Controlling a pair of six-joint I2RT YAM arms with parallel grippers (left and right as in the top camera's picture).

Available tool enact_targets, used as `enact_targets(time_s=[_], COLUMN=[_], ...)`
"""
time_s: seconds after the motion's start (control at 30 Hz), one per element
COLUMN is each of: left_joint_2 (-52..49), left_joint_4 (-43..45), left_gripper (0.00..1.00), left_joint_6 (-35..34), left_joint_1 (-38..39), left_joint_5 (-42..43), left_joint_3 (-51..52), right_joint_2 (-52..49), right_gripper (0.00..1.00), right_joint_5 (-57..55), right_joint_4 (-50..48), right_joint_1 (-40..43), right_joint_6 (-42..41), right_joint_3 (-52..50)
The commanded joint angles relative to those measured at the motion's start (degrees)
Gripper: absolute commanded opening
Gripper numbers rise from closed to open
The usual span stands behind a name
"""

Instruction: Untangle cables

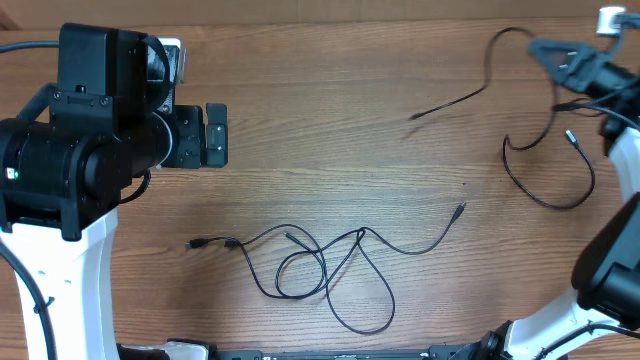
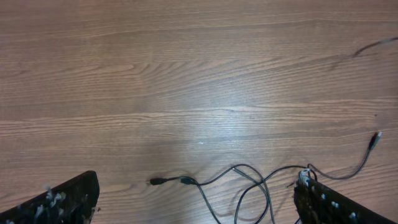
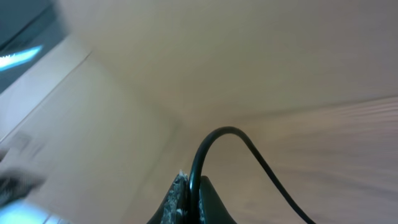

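Note:
A tangle of thin black cables [image 1: 320, 265] lies looped at the table's front centre, with plug ends at the left [image 1: 200, 243] and right [image 1: 459, 210]. It also shows in the left wrist view [image 2: 249, 183]. Another black cable [image 1: 545, 150] runs at the far right, one end [image 1: 415, 116] lying on the wood. My right gripper [image 1: 545, 48] is shut on this cable [image 3: 214, 140] and holds it raised at the far right corner. My left gripper [image 1: 215, 135] is open and empty at the far left, its fingers [image 2: 193, 205] wide apart above the tangle's left end.
The wooden table [image 1: 320, 150] spans the views. The left arm's bulky black body [image 1: 80, 140] stands at the left. The right arm's white link [image 1: 615, 260] sits at the right edge. A pale wall or board [image 3: 93, 124] shows in the right wrist view.

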State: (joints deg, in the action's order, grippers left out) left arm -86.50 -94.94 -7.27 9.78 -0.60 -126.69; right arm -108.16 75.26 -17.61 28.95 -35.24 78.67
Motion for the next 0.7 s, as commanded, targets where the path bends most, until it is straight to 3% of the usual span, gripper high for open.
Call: enact_targets(time_s=[0.0, 0.07, 0.2, 0.3, 0.43, 0.53, 0.67], left_joint_2=[-0.4, -0.4, -0.4, -0.4, -0.4, -0.4, -0.4], left_joint_4=[-0.3, -0.3, -0.2, 0.1, 2.4, 4.3, 5.8], left_gripper=[0.99, 0.99, 0.98, 0.96, 0.97, 0.98, 0.98], left_joint_6=[0.6, 0.4, 0.0, 0.0, 0.0, 0.0, 0.0], left_joint_1=[0.1, 0.1, 0.1, 0.1, 0.1, 0.1, 0.1], left_joint_5=[0.7, 0.7, 0.7, 0.1, 0.0, 0.0, 0.1], left_joint_3=[0.2, 0.2, 0.2, 0.2, 0.2, 0.2, 0.3], right_joint_2=[0.7, 0.7, 0.7, 0.7, 0.7, 0.7, 0.7], right_gripper=[0.04, 0.04, 0.04, 0.04, 0.04, 0.04, 0.04], right_joint_5=[-16.7, -23.1, -46.1, -75.2, -109.5, -116.8, -115.6], right_joint_4=[0.9, 3.9, 15.9, 25.0, 31.3, 38.4, 52.0], right_joint_1=[3.7, 4.4, 4.8, 4.0, 2.7, 2.7, 2.7], right_joint_6=[-2.7, 1.6, 15.3, 23.3, 23.0, 19.5, 10.8], right_joint_3=[0.6, 0.6, 0.6, 0.6, 0.5, 0.5, 0.5])
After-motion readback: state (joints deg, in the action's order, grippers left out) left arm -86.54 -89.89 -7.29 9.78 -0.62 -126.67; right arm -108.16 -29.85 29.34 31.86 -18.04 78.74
